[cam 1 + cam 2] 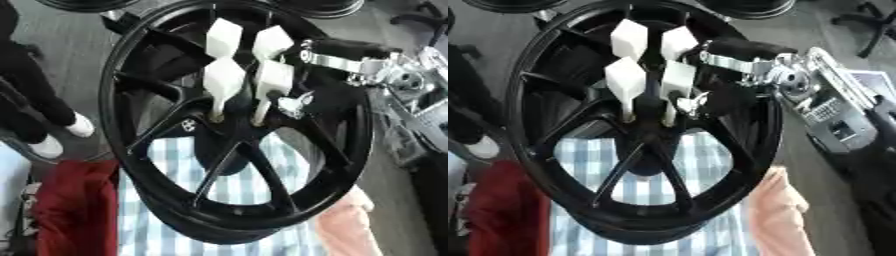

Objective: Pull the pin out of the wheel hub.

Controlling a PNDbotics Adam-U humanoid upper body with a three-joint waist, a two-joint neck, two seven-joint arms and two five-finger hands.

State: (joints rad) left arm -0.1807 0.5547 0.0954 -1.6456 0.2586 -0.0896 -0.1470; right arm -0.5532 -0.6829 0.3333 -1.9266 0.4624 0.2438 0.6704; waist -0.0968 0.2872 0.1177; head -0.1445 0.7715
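The right hand (710, 97) comes in from 3 o'clock on a black and polished-silver arm, its dark fingers reaching over the rim toward the centre of the wheel hub (236, 125). Whether those fingers are curled round anything I cannot tell; they blur into the black spokes, though they sit just beside the right-hand pin (269, 82).

4 white pins stand out against the wheel: 2 long ones with blocky, faceted heads and slim stems planted at the hub centre, the left one (224, 82) at about 12 o'clock from the centre, and 2 more white blocky heads (224, 36) farther up toward 12 o'clock. They look matte, like plastic.

The wheel hub is glossy black, a round rim with thin, paired spokes fanning from the middle. Under it, at 6 o'clock, lies a blue-and-white checked cloth (175, 165); red fabric (74, 205) shows at 8 o'clock and pale pink fabric (776, 220) at 4 o'clock.
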